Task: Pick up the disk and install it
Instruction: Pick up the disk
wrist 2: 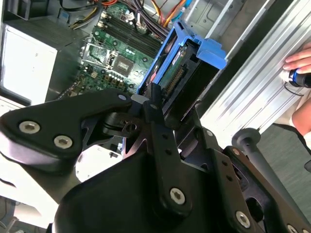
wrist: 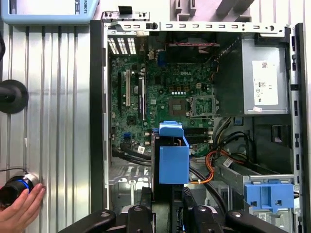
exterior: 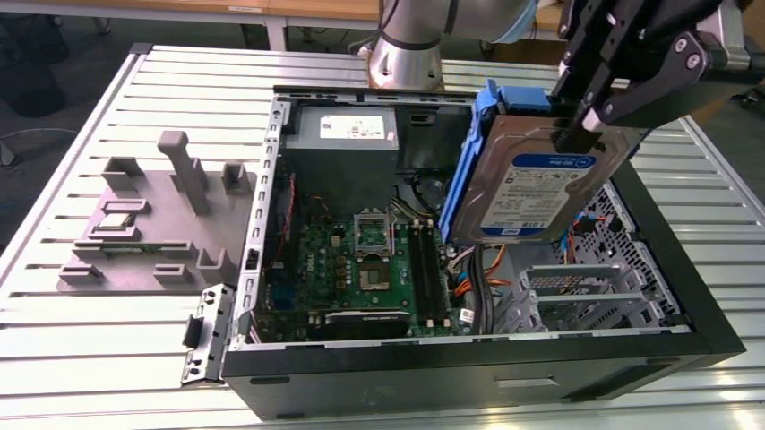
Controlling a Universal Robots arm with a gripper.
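Big slatted metal table [exterior: 120, 340] fills the floor of the scene, and on it lies the open black computer case [exterior: 478, 372], side panel off, insides up. In the exterior view a grey moulded fixture [exterior: 156, 224] lies on the table at nine o'clock from the case, just beside its wall. Inside the case, the green motherboard [exterior: 358, 269] takes the middle, and the grey power supply [exterior: 340, 130] is at twelve o'clock from it. The perforated metal drive cage [exterior: 586, 287] is at about three o'clock from the motherboard.

And here's the disk [exterior: 538, 193]: up in the air over the case, at two o'clock from the motherboard, standing nearly upright and tilted, label to the camera, blue carrier along its edge. Its lower end hangs above the cables beside the cage, not seated in anything. The gripper [exterior: 580, 125] has its black fingers clamped on the disk's upper edge; the first wrist view shows the disk [wrist: 173, 162] edge-on as a blue strip running out from the claw. A blue bracket [wrist: 269, 194] stands on the cage. A person's hand [wrist: 19, 213] rests on the table outside the case.
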